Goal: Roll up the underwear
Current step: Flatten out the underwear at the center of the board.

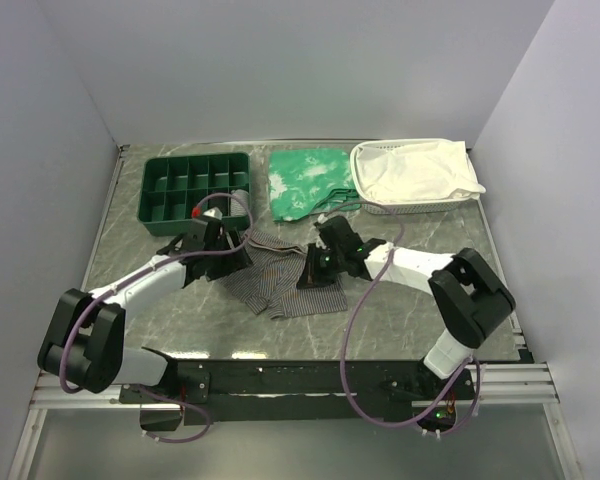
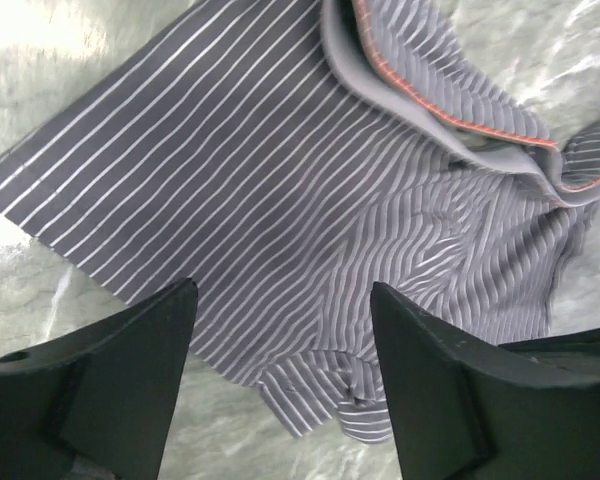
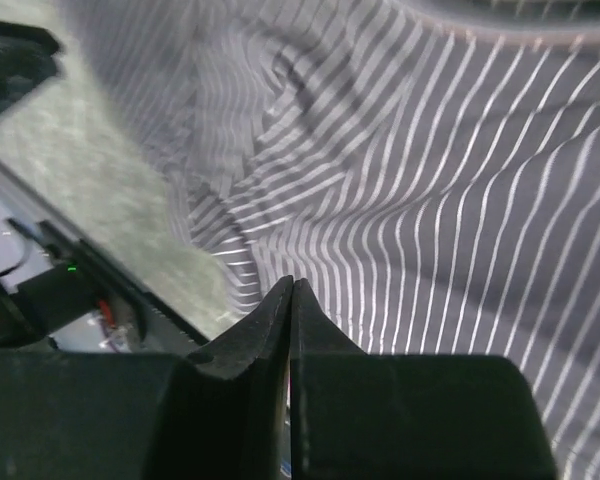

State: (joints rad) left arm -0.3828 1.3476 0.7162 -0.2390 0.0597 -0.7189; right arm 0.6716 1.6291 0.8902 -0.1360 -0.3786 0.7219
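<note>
The underwear (image 1: pixel 285 280) lies crumpled at the centre of the top view, on the mottled grey-green stone-look table (image 1: pixel 400 310), between the two grippers. It is soft grey knit with fine pale pinstripes. One leg lies flat toward the lower middle of the frame, and the rest is bunched into shallow folds.

In the left wrist view the fabric (image 2: pixel 310 200) fills most of the frame. It is smooth and flat at the upper left and rippled at the right. There the smooth grey waistband (image 2: pixel 420 100), edged with a thin orange-red line, curls over itself. The left gripper (image 2: pixel 280 295) hangs over the cloth with its matte black, wedge-shaped fingers (image 2: pixel 130 370) spread wide apart and nothing between them.

In the right wrist view the right gripper (image 3: pixel 292 285) has its two black fingertips pressed together into a point at the cloth's (image 3: pixel 430 200) lower edge. Whether a fold is caught between them cannot be told.

Along the top of the overhead view sit a dark green plastic tray (image 1: pixel 195 190) with square compartments, a green white-patterned cloth (image 1: pixel 305 180), and a white cloth (image 1: pixel 415 170) in a white mesh basket (image 1: pixel 420 207).
</note>
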